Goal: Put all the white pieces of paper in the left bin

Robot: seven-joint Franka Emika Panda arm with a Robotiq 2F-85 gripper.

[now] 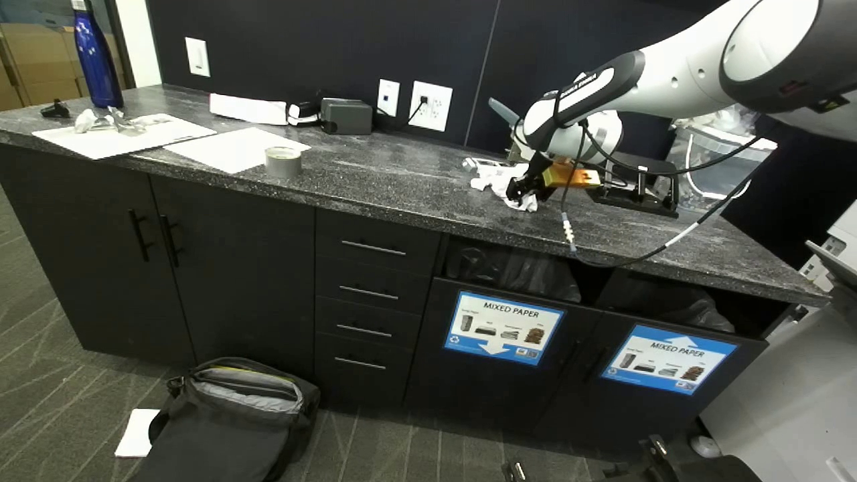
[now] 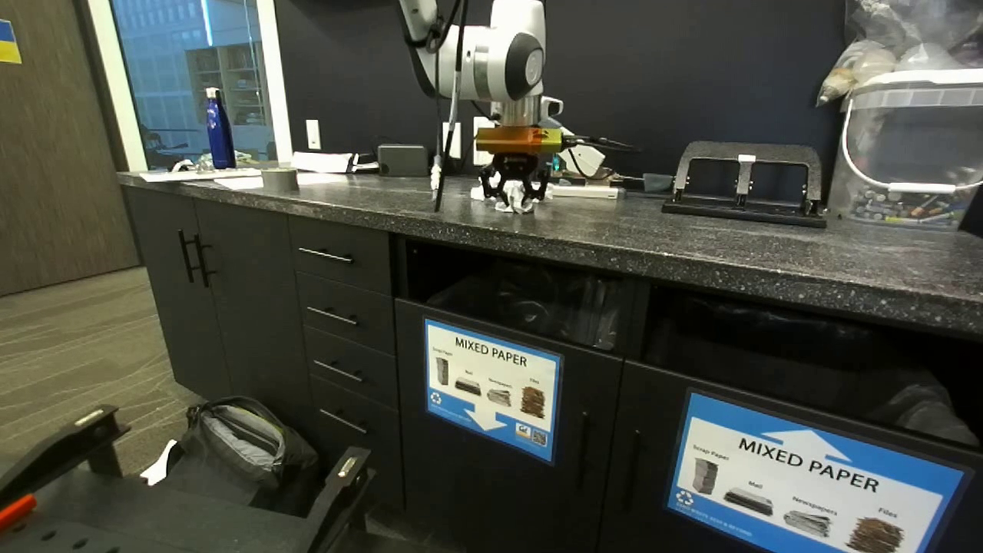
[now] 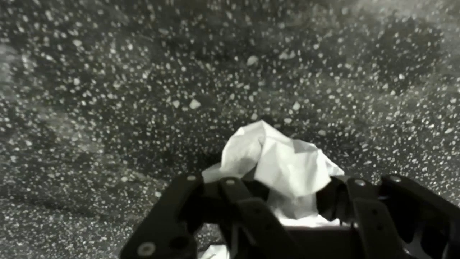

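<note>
"What has the gripper got?"

"One crumpled white paper. It stands narrow, pinching it, down at the counter. At the bottom edge of the wrist view there is also a patch of white; whether that counts as a second piece, I can't tell."

"Any others?"

"Some crumpled white bits lie at the end of the counter by one blue bottle, on one of two flat white sheets. They're too small there to count."

"And bins?"

"Two, side by side under the counter: the left bin and the right bin. Each has one MIXED PAPER label, its arrow pointing down on the left and up on the right. The pinched paper is up on the counter, above the left bin."

"The rest, by number?"

"Four drawers, stacked beside the left bin. On the counter, one roll of tape, one black hole punch and one clear bucket. On the floor, one dark bag."
</note>
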